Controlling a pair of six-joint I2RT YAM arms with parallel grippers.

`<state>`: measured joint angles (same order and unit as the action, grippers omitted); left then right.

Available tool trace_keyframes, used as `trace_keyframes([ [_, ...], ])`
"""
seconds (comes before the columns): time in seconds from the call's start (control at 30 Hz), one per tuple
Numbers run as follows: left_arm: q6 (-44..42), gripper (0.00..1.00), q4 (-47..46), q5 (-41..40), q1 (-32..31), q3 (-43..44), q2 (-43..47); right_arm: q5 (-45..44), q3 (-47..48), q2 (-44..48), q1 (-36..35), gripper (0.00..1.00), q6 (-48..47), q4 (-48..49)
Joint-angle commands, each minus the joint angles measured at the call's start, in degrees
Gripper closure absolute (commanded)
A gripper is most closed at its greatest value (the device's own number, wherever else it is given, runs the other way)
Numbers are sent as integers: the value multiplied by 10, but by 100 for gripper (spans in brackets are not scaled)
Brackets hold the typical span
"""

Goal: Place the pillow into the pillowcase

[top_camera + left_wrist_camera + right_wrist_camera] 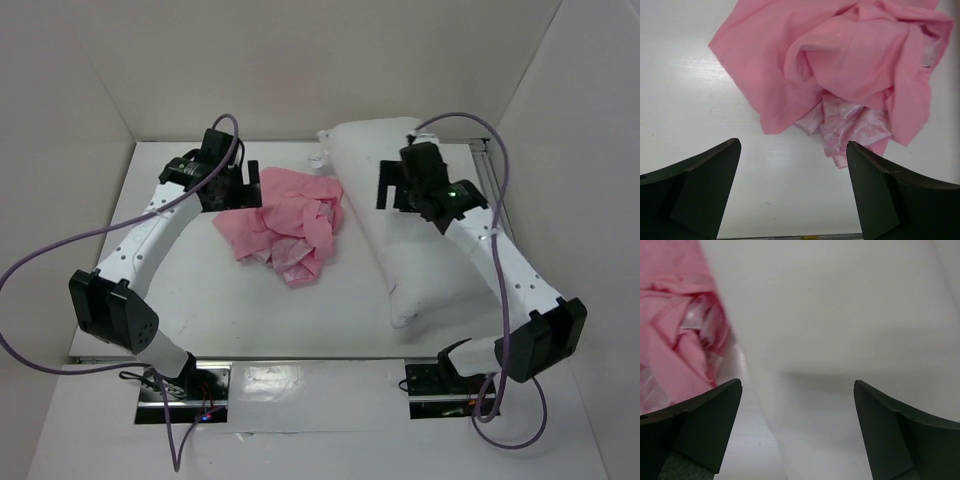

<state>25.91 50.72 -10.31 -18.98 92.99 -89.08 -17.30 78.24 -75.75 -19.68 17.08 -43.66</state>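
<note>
The crumpled pillowcase (285,225) lies just beside the left gripper (232,185), which is wide and empty, while the pillow (425,270), running near-to-far on the right, sits under the equally wide right gripper (400,188).

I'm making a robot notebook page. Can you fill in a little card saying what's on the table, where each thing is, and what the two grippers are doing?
pillow: white, lying on the right side of the table
pillowcase: pink, crumpled in a heap, just left of the pillow
left gripper: open, over the heap's edge, holding nothing
right gripper: open, over the pillow, holding nothing
pillow inside pillowcase: not yet
</note>
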Motion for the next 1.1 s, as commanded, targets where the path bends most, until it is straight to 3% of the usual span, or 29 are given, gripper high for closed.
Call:
trace_keyframes([
  [0.0,54,0,-11,-25,32,-32,19,-10,41,-50,-102,0,7,41],
  [0.2,84,0,-29,5,93,-102,14,-63,64,-142,-228,0,31,54],
  [0.37,91,0,-117,92,112,-196,0,3,52,-210,-247,0,43,102],
  [0.53,101,0,-180,157,112,-222,-63,24,70,-268,-239,2,43,131],
  [0.6,107,10,-196,183,112,-222,-99,46,84,-305,-230,21,37,138],
  [0.67,112,28,-208,212,112,-222,-114,63,107,-337,-224,45,31,145],
  [0.7,112,47,-208,218,112,-222,-120,86,118,-346,-219,60,31,145],
  [0.73,112,91,-208,230,112,-211,-132,98,139,-353,-219,84,25,145],
  [0.77,106,100,-201,230,112,-202,-132,108,150,-353,-219,96,19,140],
  [0.83,100,100,-186,235,112,-174,-139,113,173,-361,-219,100,10,123],
  [1.07,76,100,-142,203,136,-74,-6,69,262,-240,-236,100,-27,90],
])
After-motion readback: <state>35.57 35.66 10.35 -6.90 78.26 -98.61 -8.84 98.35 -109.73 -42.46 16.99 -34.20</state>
